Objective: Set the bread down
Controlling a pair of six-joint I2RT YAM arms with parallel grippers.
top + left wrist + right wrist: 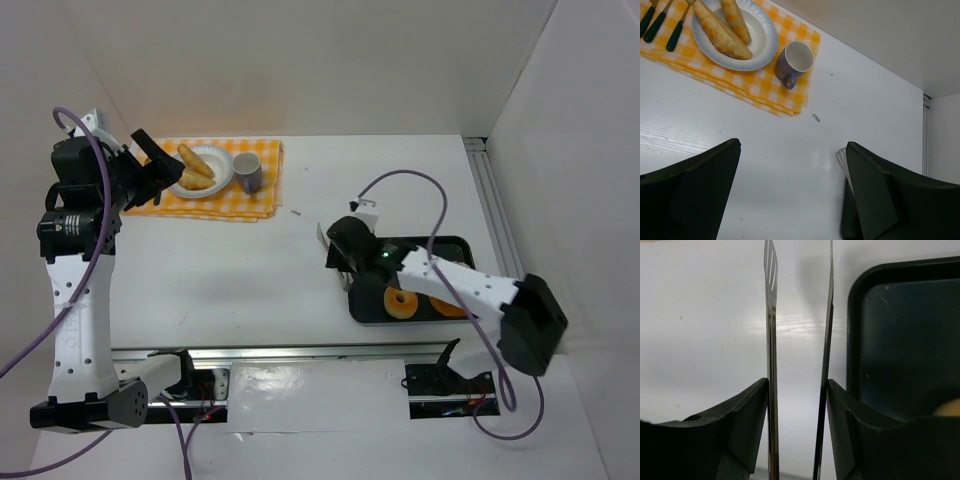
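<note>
Bread rolls point(722, 35) are in neither set of jaws. Both lie side by side on the white plate point(762, 32) at the far left of the table point(250, 270). The right gripper point(797, 385) is clamped on a pair of metal tongs point(771, 340). Its fingers press the two blades from outside, but the blades stand apart with nothing between them. Just to their right is the rim of the black tray point(855, 340), where an orange ring cake point(401, 302) sits. The arm hides part of that tray.

The left gripper point(792, 147) hangs above bare table with its jaws wide apart and empty. The plate lies ahead of it on a yellow checked cloth point(755, 85). A purple mug point(796, 60) stands just beside the plate, and green-handled cutlery point(660, 25) lies on its other side.

With both rolls plated and the tongs empty, I judge the placing to be essentially done. The likely next move is to lay the tongs down or draw the arms back. That calls for keeping the blades away from the tray rim.

The rolls are golden-brown, long and tapered at the ends. Their crust is smooth and looks whole. One leans against the other.
</note>
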